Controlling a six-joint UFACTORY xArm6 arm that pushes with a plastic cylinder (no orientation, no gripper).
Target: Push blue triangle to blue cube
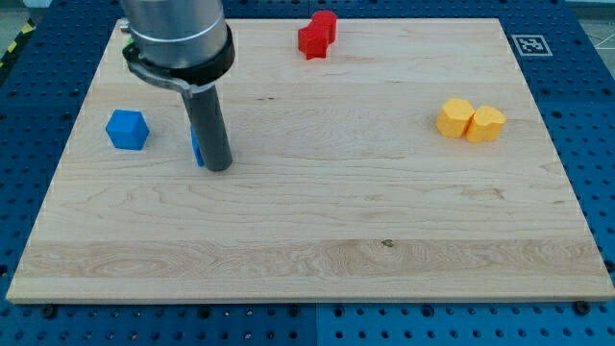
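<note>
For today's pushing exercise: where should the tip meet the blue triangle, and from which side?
On its right face, pushing toward the view's left: the blue cube lies left of the blue triangle. My tip already stands at the triangle's right, hiding most of it.

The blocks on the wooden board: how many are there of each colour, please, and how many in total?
Blue: 2, the blue cube and a blue block mostly hidden behind my tip, shape not clear
Red: 2 blocks touching
Yellow: 2 blocks side by side
Green: at least 1, mostly hidden behind my arm
Total: at least 7
</note>
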